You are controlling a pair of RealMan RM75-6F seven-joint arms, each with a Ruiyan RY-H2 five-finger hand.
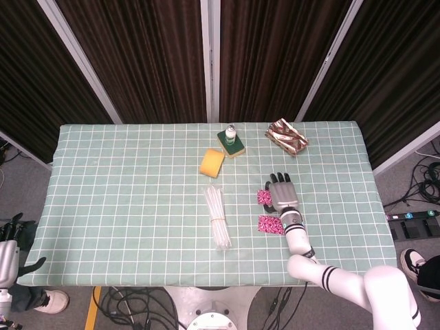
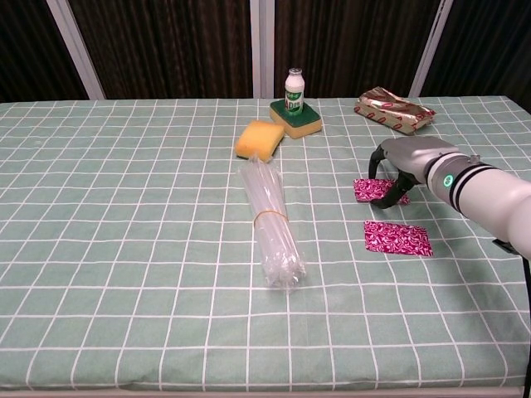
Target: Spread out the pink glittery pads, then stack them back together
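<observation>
Two pink glittery pads lie apart on the green checked cloth, right of the middle. The far pad [image 2: 368,191] [image 1: 263,199] sits under my right hand [image 2: 408,161] [image 1: 280,193], which arches over it with a fingertip touching its near edge; the pad stays flat on the cloth. The near pad [image 2: 397,238] [image 1: 271,225] lies free just in front of that hand, beside the wrist. My left hand [image 1: 9,242] hangs off the table's lower left corner in the head view, fingers apart and holding nothing.
A bundle of clear tubes [image 2: 270,223] lies mid-table. Behind it are a yellow sponge [image 2: 259,138], a white bottle [image 2: 293,87] standing on a green sponge [image 2: 296,118], and a shiny wrapped packet [image 2: 395,110] at the back right.
</observation>
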